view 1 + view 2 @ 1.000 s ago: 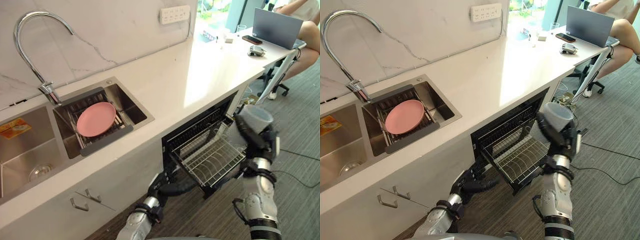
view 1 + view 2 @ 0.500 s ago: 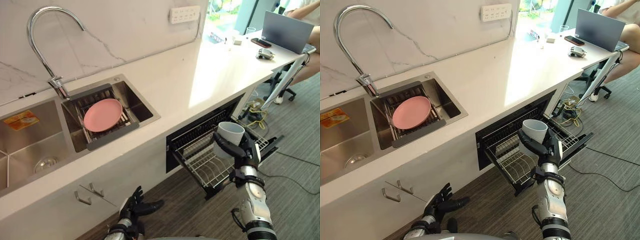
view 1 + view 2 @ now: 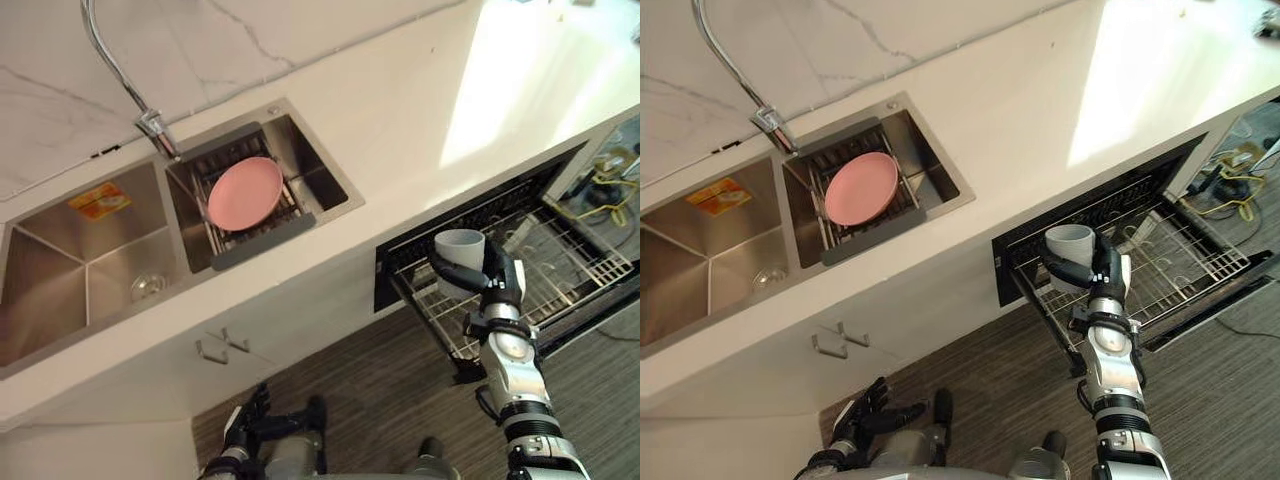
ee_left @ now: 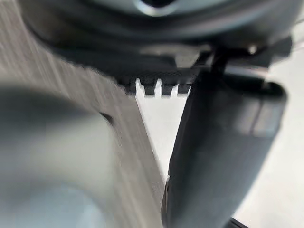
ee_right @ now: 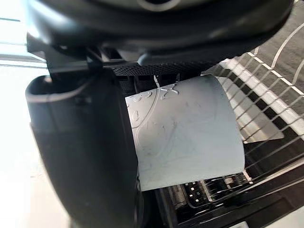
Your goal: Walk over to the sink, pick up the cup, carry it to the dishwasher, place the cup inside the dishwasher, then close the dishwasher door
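The right hand (image 3: 498, 285) grips the upright grey cup (image 3: 458, 252) above the dishwasher rack (image 3: 580, 262); bare rack lies at 3 o'clock. The left hand (image 3: 865, 408) hangs low, fingers straight.

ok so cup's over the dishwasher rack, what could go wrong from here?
Right hand holds the cup upright, mouth up, above the left side of the pulled-out rack; released from there it may tip on the wires. The rack sits out over the open door, so closing likely jams unless it's pushed in first. Left hand hangs low, open.
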`<state>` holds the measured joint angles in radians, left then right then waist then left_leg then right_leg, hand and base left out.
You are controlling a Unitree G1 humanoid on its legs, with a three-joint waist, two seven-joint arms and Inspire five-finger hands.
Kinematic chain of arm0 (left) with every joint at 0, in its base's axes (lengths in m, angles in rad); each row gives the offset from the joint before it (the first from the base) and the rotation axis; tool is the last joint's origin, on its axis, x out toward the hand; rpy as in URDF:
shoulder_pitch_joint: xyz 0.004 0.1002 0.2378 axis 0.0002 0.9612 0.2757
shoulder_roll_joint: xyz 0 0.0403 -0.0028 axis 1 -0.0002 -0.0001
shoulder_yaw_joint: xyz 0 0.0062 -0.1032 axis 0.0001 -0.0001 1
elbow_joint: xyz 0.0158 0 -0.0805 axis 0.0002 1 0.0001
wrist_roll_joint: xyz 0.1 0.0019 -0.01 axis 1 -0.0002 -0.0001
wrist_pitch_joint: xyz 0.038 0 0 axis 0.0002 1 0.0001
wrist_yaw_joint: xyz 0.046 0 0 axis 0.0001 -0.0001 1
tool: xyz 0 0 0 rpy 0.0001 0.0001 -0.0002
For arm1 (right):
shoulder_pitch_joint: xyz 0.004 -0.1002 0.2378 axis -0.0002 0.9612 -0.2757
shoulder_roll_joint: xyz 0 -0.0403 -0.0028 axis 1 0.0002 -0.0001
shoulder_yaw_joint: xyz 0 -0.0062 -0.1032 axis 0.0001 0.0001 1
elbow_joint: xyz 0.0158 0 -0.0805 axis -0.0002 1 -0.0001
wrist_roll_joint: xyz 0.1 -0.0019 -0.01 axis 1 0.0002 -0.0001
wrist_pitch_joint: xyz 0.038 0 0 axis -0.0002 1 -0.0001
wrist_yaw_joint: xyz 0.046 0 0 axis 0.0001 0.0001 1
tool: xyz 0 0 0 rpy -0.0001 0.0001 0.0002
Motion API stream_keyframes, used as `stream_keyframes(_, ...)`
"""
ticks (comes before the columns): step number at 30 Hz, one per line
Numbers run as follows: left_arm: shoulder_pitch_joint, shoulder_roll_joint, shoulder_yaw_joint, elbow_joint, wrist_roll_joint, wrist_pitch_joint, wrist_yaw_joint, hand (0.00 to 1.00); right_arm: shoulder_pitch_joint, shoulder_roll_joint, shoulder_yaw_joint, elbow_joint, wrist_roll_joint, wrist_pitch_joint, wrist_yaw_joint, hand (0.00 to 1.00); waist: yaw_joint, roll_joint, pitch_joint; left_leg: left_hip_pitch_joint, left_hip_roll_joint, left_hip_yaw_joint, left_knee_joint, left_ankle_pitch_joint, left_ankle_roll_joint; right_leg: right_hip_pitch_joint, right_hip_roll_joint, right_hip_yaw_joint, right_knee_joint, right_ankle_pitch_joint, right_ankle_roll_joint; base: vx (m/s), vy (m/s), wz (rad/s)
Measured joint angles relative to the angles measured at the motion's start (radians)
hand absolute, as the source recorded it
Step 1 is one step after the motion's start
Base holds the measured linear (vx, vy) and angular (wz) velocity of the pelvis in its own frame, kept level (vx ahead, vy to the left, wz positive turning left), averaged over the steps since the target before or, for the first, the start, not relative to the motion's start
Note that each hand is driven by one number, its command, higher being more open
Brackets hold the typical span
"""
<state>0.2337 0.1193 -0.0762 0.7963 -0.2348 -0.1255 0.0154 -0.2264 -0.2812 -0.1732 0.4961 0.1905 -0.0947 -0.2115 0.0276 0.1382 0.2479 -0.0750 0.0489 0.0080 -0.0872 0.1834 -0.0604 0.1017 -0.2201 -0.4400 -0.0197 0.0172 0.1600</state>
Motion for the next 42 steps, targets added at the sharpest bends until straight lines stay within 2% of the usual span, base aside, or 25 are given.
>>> stream_keyframes(2,0.000,-0.012,0.033,0.019,-0.024,0.031,0.030,1.00,-0.003,-0.002,-0.005,0.000,-0.023,0.004,-0.022,0.00,0.004,0.002,0.028,-0.008,0.000,-0.004,0.000,0.003,0.000,-0.008,0.000,-0.003,0.004,0.000,0.000,-0.02,-0.006,0.05)
stream_keyframes(9,-0.005,-0.039,0.059,-0.029,-0.017,0.030,0.063,1.00,-0.006,-0.001,-0.023,0.013,-0.042,0.006,-0.145,0.00,0.019,0.025,0.097,-0.061,-0.003,-0.033,0.000,0.025,0.004,-0.057,-0.005,-0.025,0.040,-0.007,-0.002,-0.04,0.004,0.13)
stream_keyframes(13,-0.017,-0.051,0.071,-0.044,0.008,0.033,0.112,1.00,-0.015,-0.006,-0.051,0.030,-0.109,0.006,-0.213,0.00,0.027,0.036,0.128,-0.080,-0.002,-0.031,0.000,0.029,0.005,-0.092,-0.011,-0.011,0.069,-0.013,-0.003,-0.04,0.002,-0.02)
stream_keyframes(22,-0.028,-0.039,0.111,-0.020,0.008,0.054,0.162,1.00,-0.049,-0.081,-0.048,0.115,-0.192,0.004,-0.217,0.00,0.029,0.030,0.172,-0.102,0.003,-0.023,0.000,0.030,0.005,-0.134,-0.012,0.006,0.094,-0.020,-0.007,-0.02,-0.008,-0.04)
stream_keyframes(23,-0.034,-0.037,0.110,0.000,0.008,0.058,0.162,1.00,-0.059,-0.089,-0.035,0.134,-0.192,0.004,-0.217,1.00,0.031,0.028,0.176,-0.105,0.003,-0.023,0.001,0.031,0.005,-0.138,-0.012,0.006,0.095,-0.021,-0.008,0.00,0.000,0.00)
stream_keyframes(27,-0.040,-0.035,0.110,0.037,0.007,0.068,0.162,1.00,-0.079,-0.096,-0.011,0.174,-0.192,0.003,-0.195,1.00,0.041,0.017,0.187,-0.114,0.003,-0.025,0.001,0.031,0.005,-0.146,-0.012,0.004,0.096,-0.021,-0.009,0.00,0.000,0.00)
stream_keyframes(31,-0.040,-0.029,0.110,0.045,0.001,0.065,0.161,1.00,-0.092,-0.105,0.021,0.191,-0.161,-0.003,-0.131,1.00,0.050,0.000,0.198,-0.120,0.003,-0.031,0.001,0.037,0.004,-0.151,-0.013,-0.001,0.107,-0.027,-0.011,-0.02,-0.012,0.04)
stream_keyframes(35,-0.040,-0.025,0.109,0.045,-0.001,0.060,0.160,1.00,-0.078,-0.102,0.090,0.194,-0.156,-0.010,-0.054,1.00,0.052,-0.006,0.200,-0.116,0.004,-0.034,0.001,0.040,0.003,-0.151,-0.013,-0.003,0.120,-0.034,-0.011,-0.05,-0.010,0.03)
stream_keyframes(38,-0.040,-0.024,0.108,0.045,-0.003,0.060,0.161,1.00,-0.054,-0.082,0.104,0.193,-0.164,-0.030,-0.065,1.00,0.056,-0.013,0.198,-0.104,0.007,-0.037,0.001,0.041,0.002,-0.141,-0.013,-0.008,0.132,-0.043,-0.013,-0.04,-0.024,0.04)
stream_keyframes(40,-0.040,-0.023,0.108,0.045,-0.003,0.060,0.162,1.00,-0.026,-0.061,0.103,0.195,-0.107,-0.055,-0.090,1.00,0.065,-0.021,0.194,-0.086,0.007,-0.041,0.001,0.040,0.000,-0.120,-0.013,-0.014,0.133,-0.049,-0.012,-0.03,-0.040,0.06)
stream_keyframes(42,-0.040,-0.021,0.109,0.053,-0.003,0.060,0.172,1.00,0.015,-0.012,0.103,0.194,-0.046,-0.110,-0.124,1.00,0.069,-0.037,0.181,-0.078,0.011,-0.041,0.000,0.037,-0.003,-0.112,-0.009,-0.016,0.133,-0.054,-0.014,-0.01,-0.040,0.01)
